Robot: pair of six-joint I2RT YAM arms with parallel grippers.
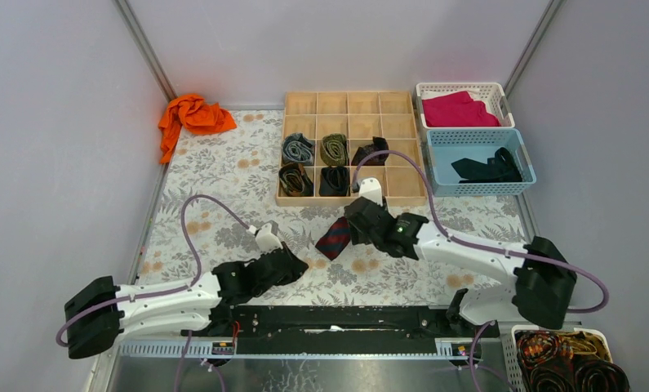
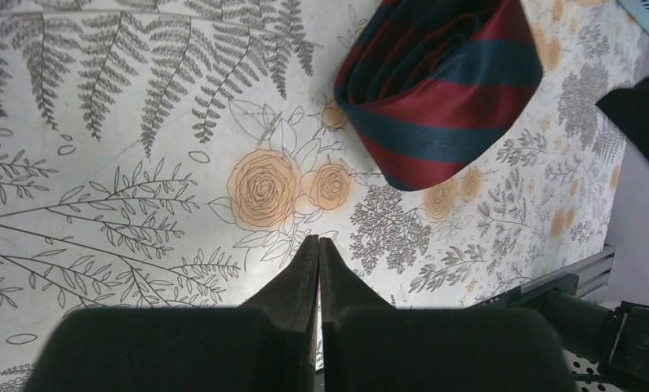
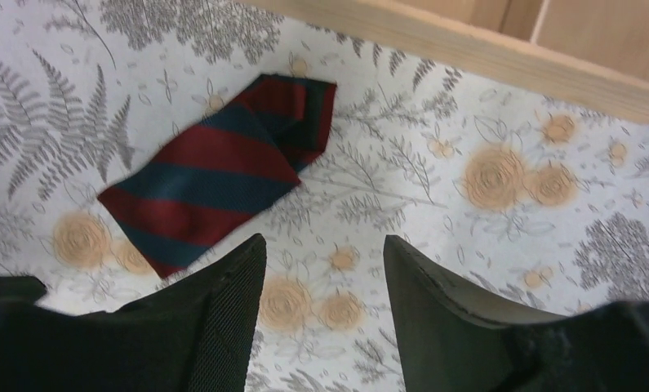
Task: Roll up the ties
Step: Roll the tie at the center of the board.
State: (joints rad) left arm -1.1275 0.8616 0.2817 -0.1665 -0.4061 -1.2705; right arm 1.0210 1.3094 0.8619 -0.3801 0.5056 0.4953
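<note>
Folds of the striped tie (image 2: pixel 443 90) run off the top of the left wrist view. From above, its far end sits right against the dark body of the right gripper (image 3: pixel 325 245), so some of it may be hidden. Whether it is rolled or only folded is hard to tell. It lies on the table (image 1: pixel 223 163) between the two grippers, long axis diagonal, narrower end toward the organizer (image 1: pixel 349 147), wider end toward the arms' bases. The right gripper is spread and empty. The left gripper (image 2: pixel 318 245) is pressed together on nothing.
</note>
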